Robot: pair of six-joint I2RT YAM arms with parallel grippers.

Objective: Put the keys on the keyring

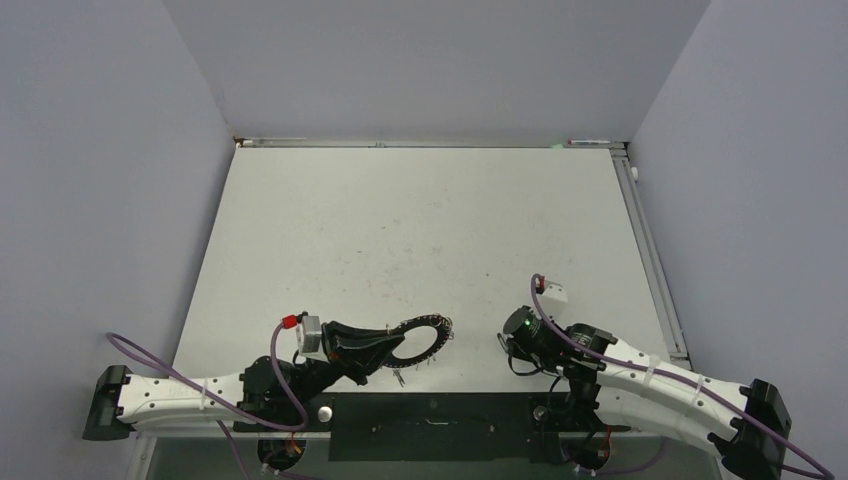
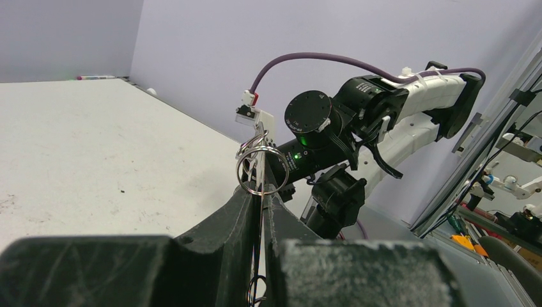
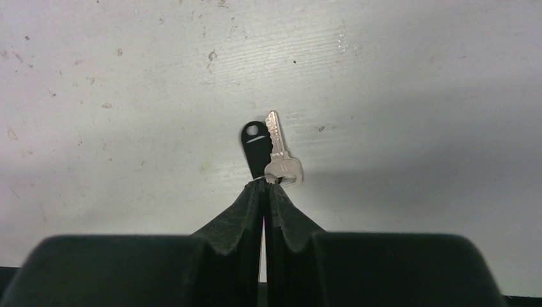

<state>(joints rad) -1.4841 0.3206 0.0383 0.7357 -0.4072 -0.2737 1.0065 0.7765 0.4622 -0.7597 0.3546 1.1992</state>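
The keyring (image 1: 438, 331), a flat black ring fringed with small wire loops, is held just above the table near its front edge. My left gripper (image 1: 397, 347) is shut on its rim. In the left wrist view the keyring (image 2: 263, 148) stands edge-on between the shut fingers (image 2: 240, 211), with a round wire loop (image 2: 240, 173) at the tips. My right gripper (image 3: 265, 185) is shut on the keys, a black tag (image 3: 254, 146) and a silver key (image 3: 280, 153), pinched at their head end over the white table. In the top view the right gripper (image 1: 512, 345) is a short way right of the ring and the keys are hidden.
The white table (image 1: 420, 230) has grey walls behind and at both sides. A metal rail (image 1: 648, 240) runs along its right edge. A dark strip (image 1: 430, 425) with the arm bases lies at the near edge. The right arm (image 2: 358, 121) is to the right of the ring.
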